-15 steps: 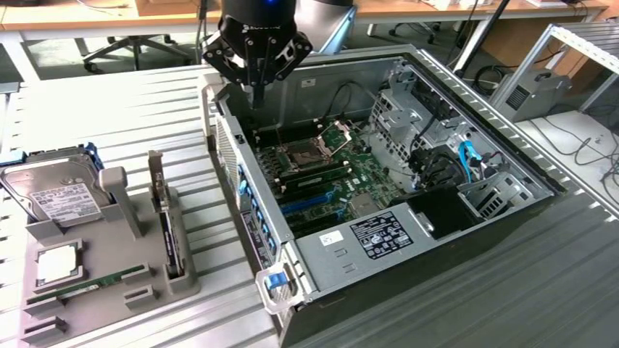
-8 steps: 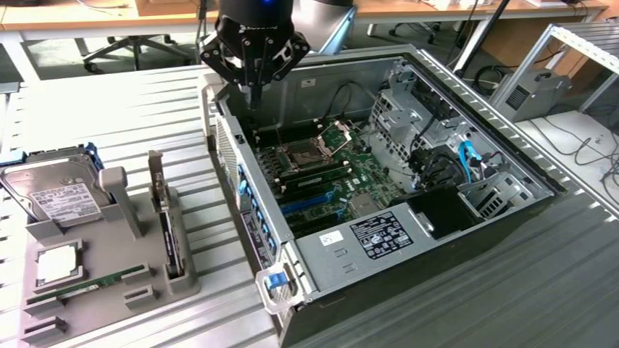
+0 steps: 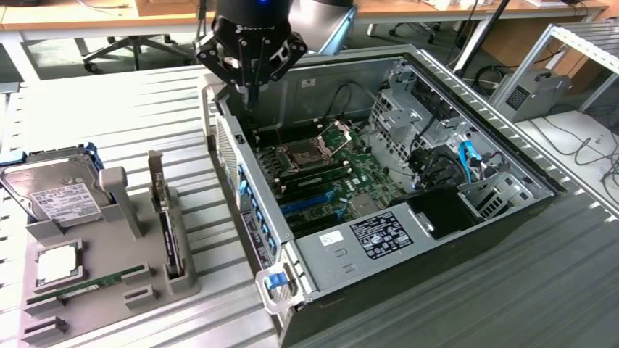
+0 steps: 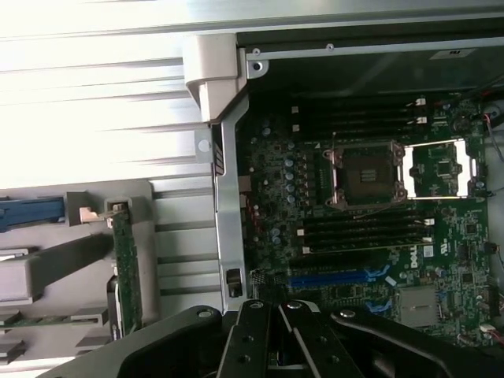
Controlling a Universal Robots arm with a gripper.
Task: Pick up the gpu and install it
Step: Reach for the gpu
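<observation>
The gpu (image 3: 167,217) stands on edge in a grey holder (image 3: 106,250) on the counter (image 3: 116,109), at nine o'clock from the open computer case (image 3: 435,290) in the exterior view. The gripper (image 3: 248,100), closed and empty, hangs over the case's eleven o'clock corner, well apart from the card.

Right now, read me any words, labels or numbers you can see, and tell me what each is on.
"DELL": white print on the motherboard.
black sticker: too small to read.
white sticker: too small to read.
hard drive label: too small to read.
</observation>
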